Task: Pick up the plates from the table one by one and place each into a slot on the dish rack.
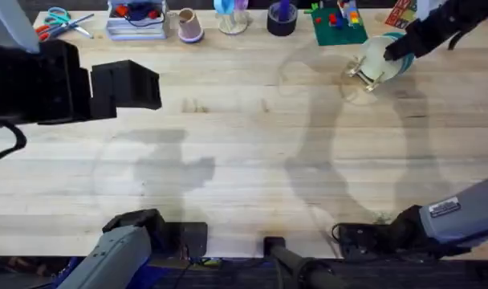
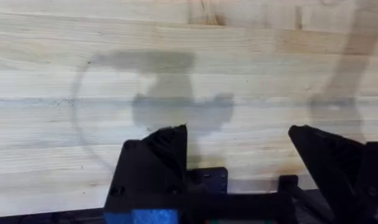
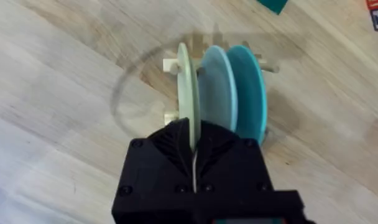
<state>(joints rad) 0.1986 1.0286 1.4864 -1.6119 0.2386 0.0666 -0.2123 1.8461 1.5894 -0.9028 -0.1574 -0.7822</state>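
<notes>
Pale butcher-block wood is what your overhead view spreads out: the tabletop (image 1: 244,144), with its plank seams running side to side. Take the dish rack (image 1: 363,76) as your landmark; it sits toward the far right of that tabletop, a small light-wood piece with pegs. Your right end effector (image 1: 391,51) reaches in over it, closed on the pale yellow-green plate (image 1: 376,58), which stands on edge in the rack. Beyond the rack along the far edge you have a green board with coloured blocks (image 1: 339,24); farther off to the rack's left along that edge are a black cup (image 1: 282,19), a pink cup (image 1: 189,26), a clear tray of small items (image 1: 136,20) and scissors (image 1: 58,22). Your left end effector (image 1: 136,84) hangs well away from the rack, over bare wood on the left side.

Your left wrist view shows that end effector (image 2: 239,149) with its black fingers (image 2: 161,152) spread wide and nothing between them, above bare tabletop (image 2: 189,62) and its own shadow.

Your right wrist view looks down on the dish rack (image 3: 171,115) from just above. The right end effector (image 3: 194,149) is pinched narrow on the rim of the pale yellow-green plate (image 3: 185,87), which stands upright in the slot. Just beside it stand a light blue plate (image 3: 217,87) and then a teal plate (image 3: 248,87), each upright on edge and parallel. A wooden peg end shows just beyond the teal plate.
</notes>
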